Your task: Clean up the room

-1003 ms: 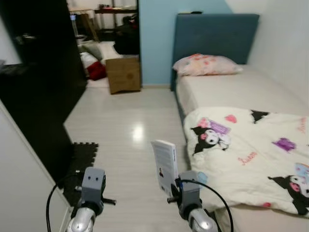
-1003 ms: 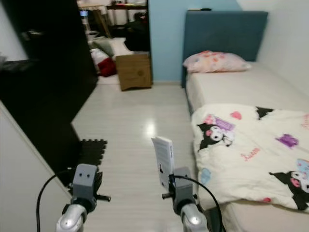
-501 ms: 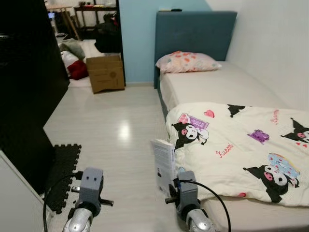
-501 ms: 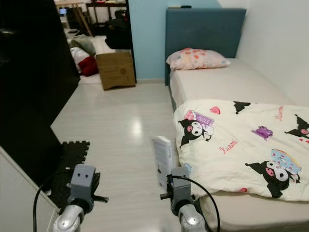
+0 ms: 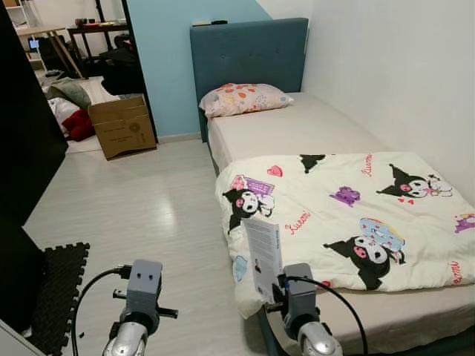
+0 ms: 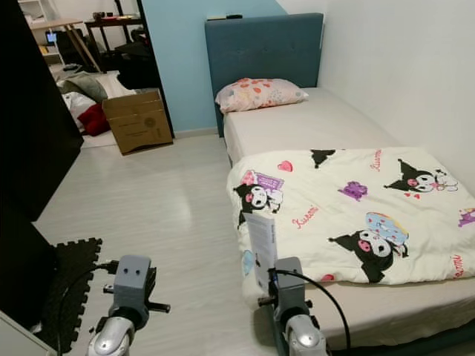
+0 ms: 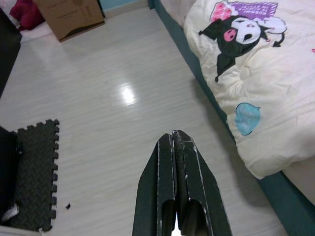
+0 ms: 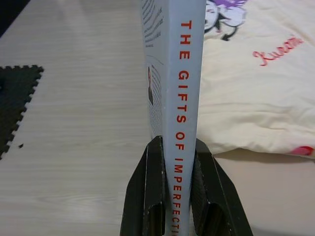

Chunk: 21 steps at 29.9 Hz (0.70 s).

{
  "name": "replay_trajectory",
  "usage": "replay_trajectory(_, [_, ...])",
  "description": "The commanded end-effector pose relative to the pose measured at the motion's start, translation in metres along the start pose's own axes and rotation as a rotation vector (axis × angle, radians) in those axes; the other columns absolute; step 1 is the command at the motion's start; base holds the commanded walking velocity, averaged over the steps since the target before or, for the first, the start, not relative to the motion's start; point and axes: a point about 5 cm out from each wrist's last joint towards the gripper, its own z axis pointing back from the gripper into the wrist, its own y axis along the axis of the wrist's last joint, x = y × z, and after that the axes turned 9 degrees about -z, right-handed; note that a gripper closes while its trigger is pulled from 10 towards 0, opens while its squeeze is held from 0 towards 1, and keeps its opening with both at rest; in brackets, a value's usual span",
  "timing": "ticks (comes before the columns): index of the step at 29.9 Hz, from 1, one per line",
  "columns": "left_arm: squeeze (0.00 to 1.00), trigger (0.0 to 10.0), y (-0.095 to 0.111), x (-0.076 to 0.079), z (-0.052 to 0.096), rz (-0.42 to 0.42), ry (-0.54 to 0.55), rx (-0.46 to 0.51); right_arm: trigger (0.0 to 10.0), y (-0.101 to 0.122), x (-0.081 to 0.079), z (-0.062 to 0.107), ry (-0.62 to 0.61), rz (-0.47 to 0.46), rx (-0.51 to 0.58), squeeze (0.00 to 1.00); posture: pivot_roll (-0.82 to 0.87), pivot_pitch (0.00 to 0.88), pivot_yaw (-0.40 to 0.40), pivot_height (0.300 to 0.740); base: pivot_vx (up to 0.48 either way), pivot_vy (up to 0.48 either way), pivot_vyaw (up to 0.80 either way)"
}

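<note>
Foam mat (image 5: 52,289): dark, interlocking, on the pale floor (image 5: 148,215) at far left, just beside the black cabinet (image 5: 30,126).
Cardboard box (image 5: 122,126): at the doorway, beyond it a red bundle (image 5: 78,124) and more clutter in the next room.
Left gripper (image 7: 177,147): low in front, over bare floor, its 2 black fingers pressed together with nothing between them.
Book (image 8: 172,98): pale, slim, upright, spine with red lettering facing the wrist camera; carried in the air at the near corner of the bed, above the floor edge beside it.
Right gripper (image 8: 173,152): clamped on the lower end of the book, 1 finger on each cover, most of the book standing free beyond the fingertips.
Bed (image 5: 312,133): blue headboard, 1 floral pillow (image 5: 241,98) at the head, cartoon-print blanket (image 5: 349,215) spread over the foot end and drooping over the near side.
Wall (image 5: 401,81): white, along the far side of the bed.
Risk 1: grip sits only on the bottom edge, so a jolt while walking could tilt or slide the book out.
Risk 2: book close to the hanging blanket edge; a turn toward the bed could snag it there.
Risk 3: no shelf or desk near the bed, so a drop-off on the bed would likely leave the tidying unfinished.
</note>
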Motion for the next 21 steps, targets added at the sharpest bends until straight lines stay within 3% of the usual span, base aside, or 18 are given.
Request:
replay_trajectory(1, [0.0, 10.0, -0.01, -0.004, 0.004, 0.013, 0.02, -0.045, 10.0, 0.006, -0.005, -0.003, 0.019, -0.001, 0.035, 0.0, 0.04, 0.037, 0.015, 0.74, 0.0, 0.0, 0.0])
replay_trajectory(5, [0.0, 10.0, -0.01, -0.004, 0.004, 0.017, 0.021, -0.043, 10.0, 0.007, -0.006, -0.003, 0.029, 0.001, 0.034, 0.0, 0.04, 0.042, 0.019, 0.74, 0.0, 0.0, 0.0])
replay_trajectory(13, [0.0, 10.0, 0.001, 0.006, 0.001, 0.008, 0.011, 0.004, 10.0, 0.009, -0.01, -0.004, 0.061, 0.015, 0.04, 0.0, 0.04, 0.046, 0.019, 0.74, 0.0, 0.0, 0.8])
replay_trajectory(21, [0.0, 10.0, 0.004, 0.006, 0.0, 0.02, 0.013, 0.008, 10.0, 0.009, -0.012, -0.004, 0.068, 0.021, 0.041, 0.0, 0.03, 0.046, 0.018, 0.74, 0.0, 0.0, 0.8])
